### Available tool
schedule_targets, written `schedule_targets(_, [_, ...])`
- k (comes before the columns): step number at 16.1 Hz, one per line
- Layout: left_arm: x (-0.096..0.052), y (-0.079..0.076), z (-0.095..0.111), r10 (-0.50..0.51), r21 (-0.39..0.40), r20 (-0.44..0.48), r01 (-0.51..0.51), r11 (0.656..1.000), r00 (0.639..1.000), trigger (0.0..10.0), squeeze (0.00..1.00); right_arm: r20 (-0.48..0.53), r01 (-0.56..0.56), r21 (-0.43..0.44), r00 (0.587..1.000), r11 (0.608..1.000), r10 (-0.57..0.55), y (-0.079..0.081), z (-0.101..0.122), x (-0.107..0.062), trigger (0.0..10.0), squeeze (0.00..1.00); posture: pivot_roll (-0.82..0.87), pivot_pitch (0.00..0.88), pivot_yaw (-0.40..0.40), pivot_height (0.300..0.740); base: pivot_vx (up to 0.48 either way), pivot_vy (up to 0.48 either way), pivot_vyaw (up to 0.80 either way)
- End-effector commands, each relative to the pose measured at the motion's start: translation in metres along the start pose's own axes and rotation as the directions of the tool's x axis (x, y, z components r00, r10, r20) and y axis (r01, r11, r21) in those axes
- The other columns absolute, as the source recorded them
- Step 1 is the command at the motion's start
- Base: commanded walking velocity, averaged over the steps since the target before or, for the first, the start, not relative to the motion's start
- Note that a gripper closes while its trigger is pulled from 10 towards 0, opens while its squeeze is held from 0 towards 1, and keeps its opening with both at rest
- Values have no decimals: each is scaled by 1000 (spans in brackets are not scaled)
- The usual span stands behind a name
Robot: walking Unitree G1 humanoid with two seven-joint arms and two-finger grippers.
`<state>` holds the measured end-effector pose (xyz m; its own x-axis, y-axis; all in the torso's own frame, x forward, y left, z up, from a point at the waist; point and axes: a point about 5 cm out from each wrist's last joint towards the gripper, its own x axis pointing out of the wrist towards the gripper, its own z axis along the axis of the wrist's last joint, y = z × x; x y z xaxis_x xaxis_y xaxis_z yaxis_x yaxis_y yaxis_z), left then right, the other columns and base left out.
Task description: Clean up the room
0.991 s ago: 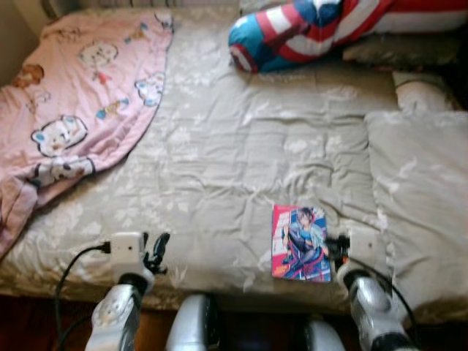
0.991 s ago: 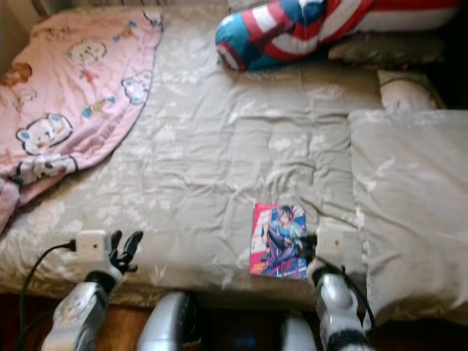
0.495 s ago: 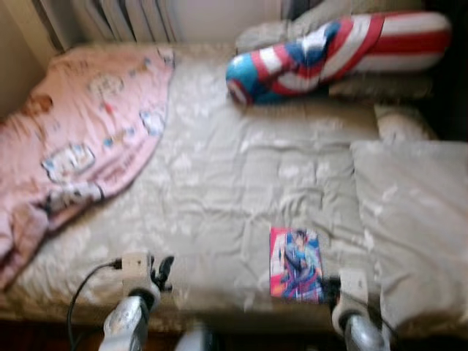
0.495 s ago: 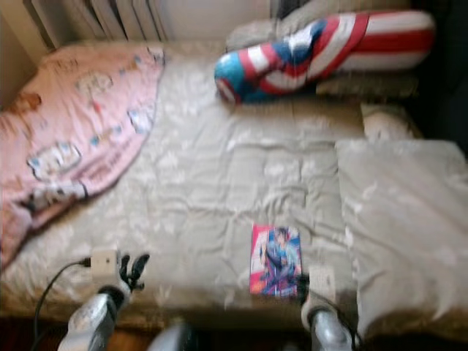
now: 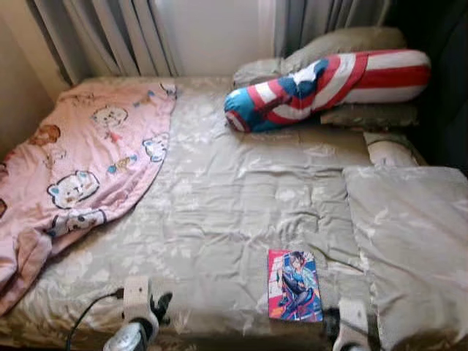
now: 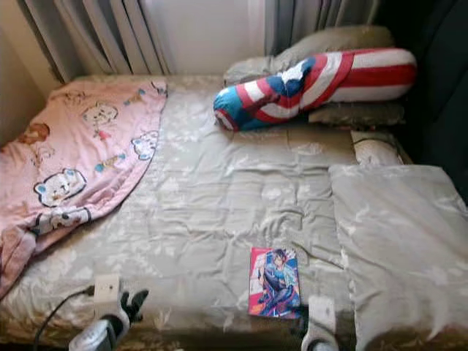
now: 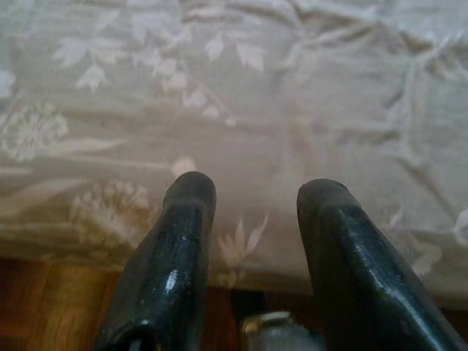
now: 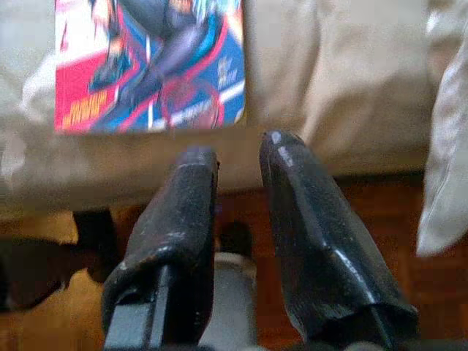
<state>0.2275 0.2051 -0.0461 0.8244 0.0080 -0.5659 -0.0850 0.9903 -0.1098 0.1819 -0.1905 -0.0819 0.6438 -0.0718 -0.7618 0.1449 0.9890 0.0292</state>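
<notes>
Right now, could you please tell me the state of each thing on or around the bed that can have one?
Colourful comic book: closed, flat near the bed's front edge.
Pink cartoon-bear blanket: rumpled, draped over the bed's left side.
Red, white and blue bolster pillow: lying across the head end.
Grey curtains: hanging at the window.
Left gripper: open, holding nothing.
Right gripper: slightly open, just short of the book.
</notes>
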Motion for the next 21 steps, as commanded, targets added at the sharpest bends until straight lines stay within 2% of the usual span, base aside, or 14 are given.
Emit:
schedule_targets(1, [-3, 2, -12, 12, 4, -66, -12, 1000, 998, 10000, 0, -26, -3, 4, 1000, 1000, 3, 2, -6, -1, 10000, 0, 45, 20, 50, 740, 0, 0, 0])
schedule_targets(4, [-5, 3, -22, 27, 21, -134, -25, 999, 991, 10000, 0, -39, 10, 38, 999, 999, -9, 3, -10, -2, 10000, 0, 24, 6, 50, 740, 0, 0, 0])
schedule_targets(8, [-5, 5, -23, 48, 7, -143, -48, 999, 989, 10000, 0, -43, 14, 35, 999, 999, -12, -2, -9, -2, 10000, 0, -2, 13, 50, 740, 0, 0, 0])
schedule_targets(12, [-12, 9, -38, 84, 0, -204, -86, 996, 975, 10000, 0, -68, -1, -35, 998, 999, -1, -1, -10, -1, 10000, 0, -39, 10, 23, 740, 0, 0, 0])
schedule_targets(15, [-11, -1, -42, 86, -43, -211, -97, 994, 974, 10000, 0, -67, -20, -90, 998, 996, 14, -5, -6, -1, 10000, 0, -33, 0, -18, 740, 0, 0, 0])
schedule_targets(17, [-10, -6, -43, 78, -48, -214, -91, 995, 974, 10000, 0, -83, 4, -97, 996, 995, -12, -11, -8, -2, 10000, 0, -36, 0, -24, 740, 0, 0, 0])
schedule_targets(21, [-12, -6, -46, 80, -41, -226, -91, 995, 971, 10000, 0, -90, 22, -67, 996, 997, -28, -20, -12, -4, 10000, 0, -29, 8, -16, 740, 0, 0, 0])
